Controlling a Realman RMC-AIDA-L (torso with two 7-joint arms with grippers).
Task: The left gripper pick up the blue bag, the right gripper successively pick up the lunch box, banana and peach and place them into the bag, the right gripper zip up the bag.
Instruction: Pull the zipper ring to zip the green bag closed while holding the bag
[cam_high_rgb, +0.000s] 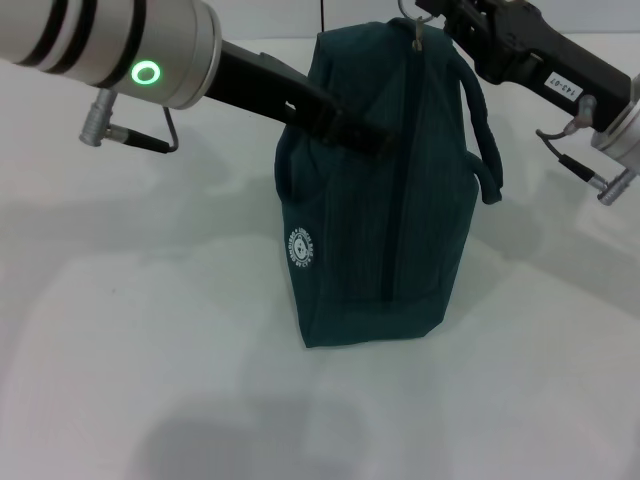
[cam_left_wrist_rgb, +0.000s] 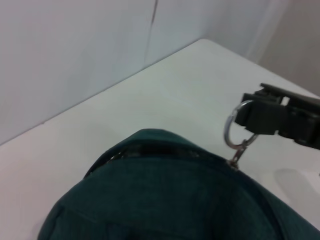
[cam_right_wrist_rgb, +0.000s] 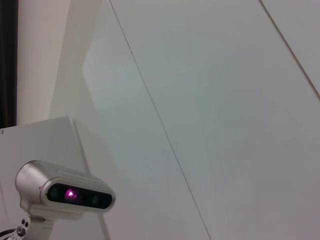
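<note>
The blue bag (cam_high_rgb: 385, 190) stands upright mid-bench (cam_high_rgb: 150, 350), zipped. The left hand (cam_high_rgb: 375, 140) is open at its upper left side. The right hand (cam_high_rgb: 440, 22) pinches the ring pull (cam_left_wrist_rgb: 234, 131) near the far edge.

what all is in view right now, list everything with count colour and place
blue bag: 1, dark teal-green, standing upright on the table at the middle of the head view, zipper line closed down the side that shows
loop handles: 2, same teal-green, one on each side of the bag's top
round logo: 1, white, low on the bag's left face
ring pull: 1, silver metal, at the bag's top far corner
table: 1, white, under the bag
camera: 1, silver with a purple light, seen only in the right wrist view
left gripper: 1, black, at the bag's upper left side
right gripper: 1, black, shut on the ring pull
</note>
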